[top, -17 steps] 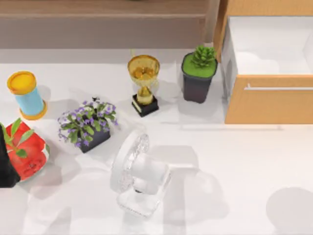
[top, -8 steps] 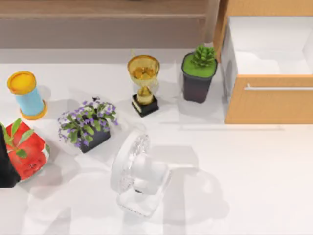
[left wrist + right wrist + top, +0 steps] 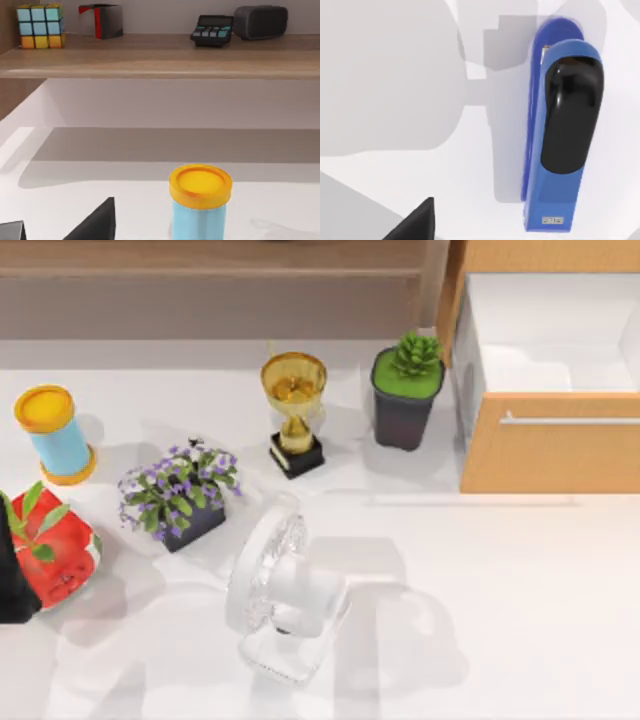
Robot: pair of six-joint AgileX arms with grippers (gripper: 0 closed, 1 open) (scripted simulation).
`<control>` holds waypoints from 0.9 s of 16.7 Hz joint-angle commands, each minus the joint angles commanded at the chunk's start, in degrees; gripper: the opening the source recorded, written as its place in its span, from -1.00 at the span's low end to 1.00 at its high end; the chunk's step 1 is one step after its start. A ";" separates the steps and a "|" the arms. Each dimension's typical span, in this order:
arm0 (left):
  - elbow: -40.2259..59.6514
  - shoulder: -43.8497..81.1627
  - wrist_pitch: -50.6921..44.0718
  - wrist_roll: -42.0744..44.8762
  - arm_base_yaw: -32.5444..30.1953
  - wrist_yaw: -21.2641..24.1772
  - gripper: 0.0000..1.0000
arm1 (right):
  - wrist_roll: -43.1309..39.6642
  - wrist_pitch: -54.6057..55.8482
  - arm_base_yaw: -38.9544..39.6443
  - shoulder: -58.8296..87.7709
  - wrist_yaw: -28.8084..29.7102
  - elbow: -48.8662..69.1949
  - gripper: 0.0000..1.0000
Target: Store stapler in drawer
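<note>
A: The wide light orange-brown wooden drawer with the thin silver bar handle (image 3: 550, 440) is seen pulled open at the top view's far right, its white inside walls exposed.

B: And the blue stapler with the glossy black top (image 3: 563, 125) is seen flat on the white table (image 3: 500, 590) in the right wrist view, directly beneath the camera.

A: One dark fingertip of the right pincer (image 3: 415, 220) is caught off to the stapler's side, apart from it. Whether that pincer is open cannot be told.

B: The left arm is parked at the table's left edge, its pincer (image 3: 60, 227) pointed toward a blue cylinder with a yellow lid (image 3: 200, 202); its spread cannot be told either.
</note>
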 joint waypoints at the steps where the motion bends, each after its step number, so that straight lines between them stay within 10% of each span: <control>1: 0.00 0.00 0.00 0.00 0.00 0.00 1.00 | 0.00 0.00 0.00 0.00 0.00 0.00 1.00; 15: 0.00 0.00 0.00 0.00 0.00 0.00 1.00 | 0.26 16.85 0.14 7.31 0.01 -9.38 1.00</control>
